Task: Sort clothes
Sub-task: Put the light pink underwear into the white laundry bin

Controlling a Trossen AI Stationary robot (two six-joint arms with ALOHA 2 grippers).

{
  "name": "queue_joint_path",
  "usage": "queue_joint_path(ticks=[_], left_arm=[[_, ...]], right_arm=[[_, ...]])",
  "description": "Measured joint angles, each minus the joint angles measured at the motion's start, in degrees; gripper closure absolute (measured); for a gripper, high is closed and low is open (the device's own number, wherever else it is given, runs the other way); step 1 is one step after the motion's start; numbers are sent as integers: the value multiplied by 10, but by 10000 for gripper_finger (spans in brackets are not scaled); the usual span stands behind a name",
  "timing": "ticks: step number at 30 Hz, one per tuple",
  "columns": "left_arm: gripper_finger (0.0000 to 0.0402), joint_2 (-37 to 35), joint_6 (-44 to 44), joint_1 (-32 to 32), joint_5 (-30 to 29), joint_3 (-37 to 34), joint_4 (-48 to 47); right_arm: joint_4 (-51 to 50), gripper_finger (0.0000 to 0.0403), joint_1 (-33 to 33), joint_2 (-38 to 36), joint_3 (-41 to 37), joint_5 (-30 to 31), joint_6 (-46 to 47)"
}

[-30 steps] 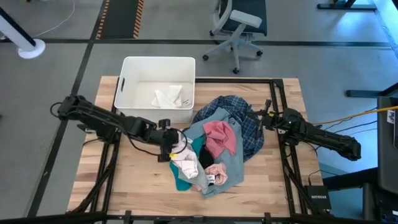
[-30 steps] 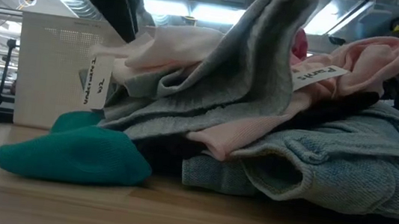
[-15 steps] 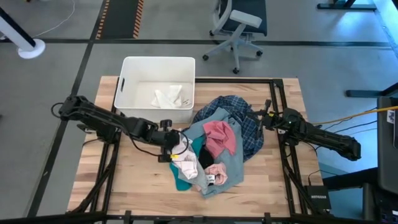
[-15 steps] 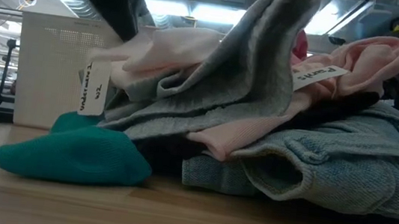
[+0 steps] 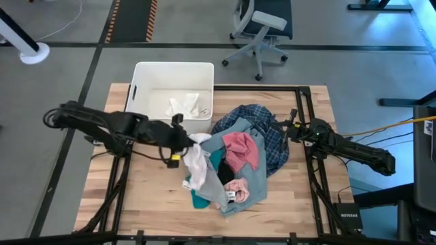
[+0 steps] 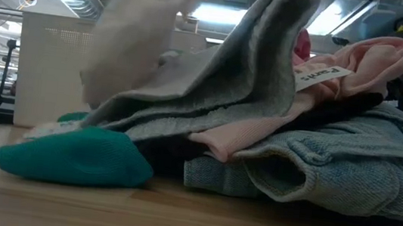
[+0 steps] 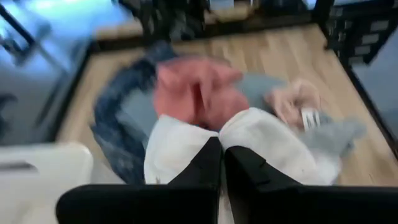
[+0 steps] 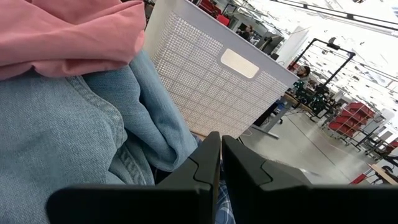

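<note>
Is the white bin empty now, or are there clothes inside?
Not empty: the white bin holds one small white piece on its floor.

Left arm reached in from frame left, folded at the elbow, its tool (image 5: 182, 141) left of centre with fingers pinched tight together. Right arm lay stretched along the right edge, its tool (image 5: 286, 129) closed, right of centre.
</note>
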Motion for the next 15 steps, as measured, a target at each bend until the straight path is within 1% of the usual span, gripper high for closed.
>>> queue_joint_path(ticks=[3,8,11,15], left_arm=[[398,-19,54,2,-3,0,42],[399,-44,115,7,-11,0,107],[399,-58,146,12,-52,0,138],[399,-70,187,23,-133,0,190]], right_arm=[[0,368,0,0,0,0,0],[0,368,0,0,0,0,0],[0,368,0,0,0,0,0],[0,368,0,0,0,0,0]])
